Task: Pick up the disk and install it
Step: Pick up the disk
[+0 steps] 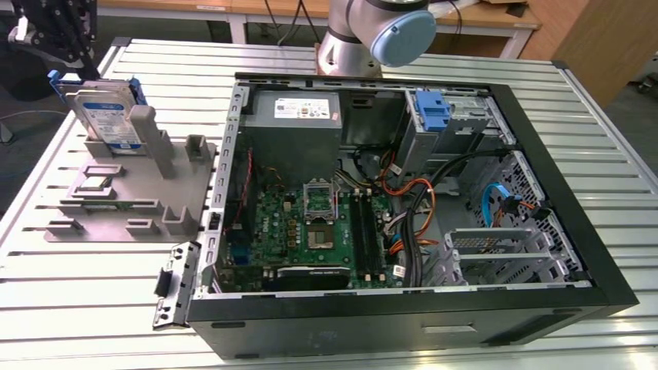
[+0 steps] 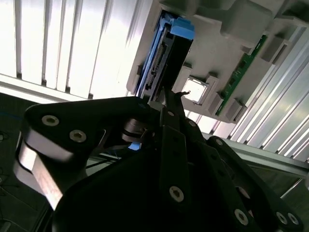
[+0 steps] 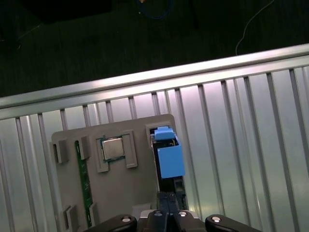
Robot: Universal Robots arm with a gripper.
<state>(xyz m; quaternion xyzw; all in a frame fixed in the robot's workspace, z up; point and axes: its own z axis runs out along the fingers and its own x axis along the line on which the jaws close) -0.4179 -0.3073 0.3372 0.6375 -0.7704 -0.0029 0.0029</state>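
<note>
Ribbed metal table (image 1: 82, 308), silver blue-labelled disk (image 1: 107, 116) upright in grey holder (image 1: 129, 208), gripper (image 3: 167, 197) above, fingers (image 2: 173, 137) pressed together.

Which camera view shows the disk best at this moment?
The exterior view: the disk stands upright in the grey holder, labelled face visible. The second wrist view shows its connector edge; the first wrist view, its blue frame end-on.

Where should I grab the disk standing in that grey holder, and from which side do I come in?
Probably best by its upper edge, straight down from above, pinching across the two broad faces. The disk stands on edge in the grey holder, whose posts hem in its lower part, leaving the top free.
</note>
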